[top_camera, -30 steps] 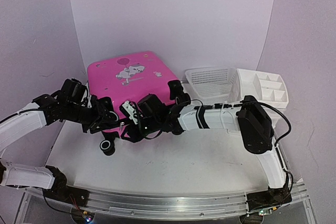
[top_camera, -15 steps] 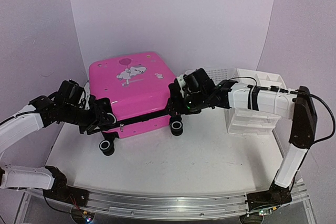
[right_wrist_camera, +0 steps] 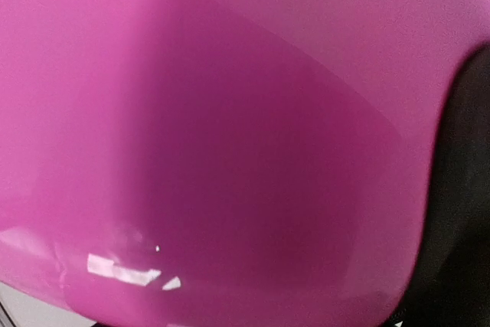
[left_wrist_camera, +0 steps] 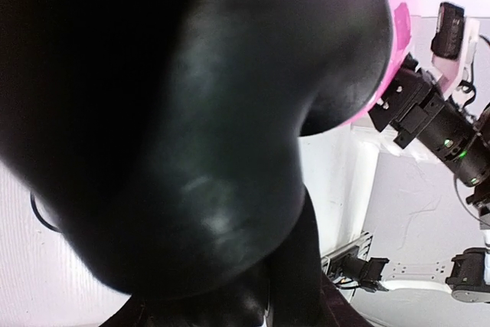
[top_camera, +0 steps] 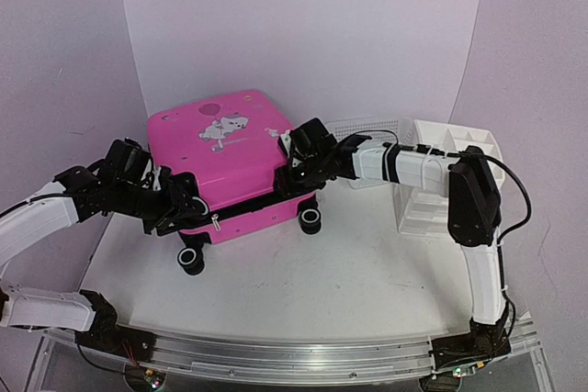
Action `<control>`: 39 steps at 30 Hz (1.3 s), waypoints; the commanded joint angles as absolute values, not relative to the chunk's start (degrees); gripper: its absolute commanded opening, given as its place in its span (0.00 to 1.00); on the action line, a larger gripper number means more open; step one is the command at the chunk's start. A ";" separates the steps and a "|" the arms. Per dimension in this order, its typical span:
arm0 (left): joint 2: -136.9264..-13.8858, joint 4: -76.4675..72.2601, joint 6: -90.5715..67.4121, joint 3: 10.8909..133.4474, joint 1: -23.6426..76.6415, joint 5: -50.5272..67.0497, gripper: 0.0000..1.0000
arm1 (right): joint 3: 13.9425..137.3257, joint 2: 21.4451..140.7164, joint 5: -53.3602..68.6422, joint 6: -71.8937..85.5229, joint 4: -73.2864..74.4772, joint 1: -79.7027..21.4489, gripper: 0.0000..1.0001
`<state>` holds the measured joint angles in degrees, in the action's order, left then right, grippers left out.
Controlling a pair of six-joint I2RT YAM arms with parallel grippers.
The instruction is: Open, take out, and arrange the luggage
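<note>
Surface: white tabletop (top_camera: pixel 349 273) with a curved, pale backdrop (top_camera: pixel 303 34) behind it.

Item: hot-pink hard-shell suitcase (top_camera: pixel 234 167), lying flat at left-centre. It has a white cartoon print on the lid, a black zipper band (top_camera: pixel 248 208) along the near side, and two black wheels (top_camera: pixel 191 260) facing near.

Left pincer (top_camera: pixel 188 211): at the suitcase's near-left corner. Right pincer (top_camera: pixel 296 155): at the lid's right edge. I cannot tell the grip of either.

Containers: white mesh basket (top_camera: pixel 367 122) and white compartmented organizer (top_camera: pixel 459 144), both at far right. Contents not discernible.

Hot-pink suitcase (top_camera: pixel 230 167) lay flat, lid up.
Black wheels faced the near side (white cartoon animal on top).
</note>
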<state>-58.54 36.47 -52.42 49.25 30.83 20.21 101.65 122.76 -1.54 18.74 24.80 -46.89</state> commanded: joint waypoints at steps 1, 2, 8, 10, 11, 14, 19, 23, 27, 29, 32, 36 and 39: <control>-59.16 31.05 -41.38 55.37 39.81 28.92 0.29 | 109.68 127.31 2.56 6.69 13.58 -42.53 0.61; -60.49 30.42 -41.28 56.09 41.14 28.65 0.31 | 110.87 128.53 3.74 5.63 13.76 -42.30 0.61; -63.86 33.64 -34.13 62.45 43.46 27.02 0.74 | 117.32 128.62 4.65 4.91 24.88 -39.05 0.71; -62.89 40.38 -28.89 67.60 43.38 21.29 0.87 | 116.25 125.77 5.99 7.15 29.55 -39.03 0.76; -62.58 43.65 -26.29 69.82 43.08 18.65 0.92 | 115.79 124.19 6.91 8.67 32.08 -39.09 0.77; -63.59 52.63 -19.56 77.18 38.85 16.44 0.98 | 109.11 117.86 9.93 15.80 33.75 -39.19 0.79; -68.99 55.69 -15.97 87.10 23.28 18.90 0.99 | 97.73 109.95 11.58 26.08 31.09 -41.14 0.91; -81.91 55.02 -17.19 99.45 13.35 17.55 1.00 | 89.37 107.84 13.89 36.95 17.80 -42.07 0.97; -97.92 54.59 -16.36 117.37 8.80 13.07 0.98 | 84.33 108.76 13.28 45.98 6.15 -42.10 0.98; -105.42 54.79 -12.89 125.68 7.17 10.37 0.99 | 83.91 109.25 12.09 47.89 3.87 -42.12 0.98; -114.50 55.01 -11.61 135.69 3.10 14.88 0.99 | 82.44 110.29 10.92 50.90 0.53 -42.11 0.98; -122.89 54.53 -8.99 145.11 1.16 14.31 0.99 | 81.98 111.40 9.98 51.41 -1.35 -42.14 0.98; -127.59 54.40 -7.34 147.56 0.78 13.42 0.99 | 82.57 112.65 9.96 51.42 -1.94 -42.02 0.98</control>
<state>-124.75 54.87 -11.53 141.16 1.19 14.24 81.78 111.26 11.27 49.39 4.29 -42.15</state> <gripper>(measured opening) 0.994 0.983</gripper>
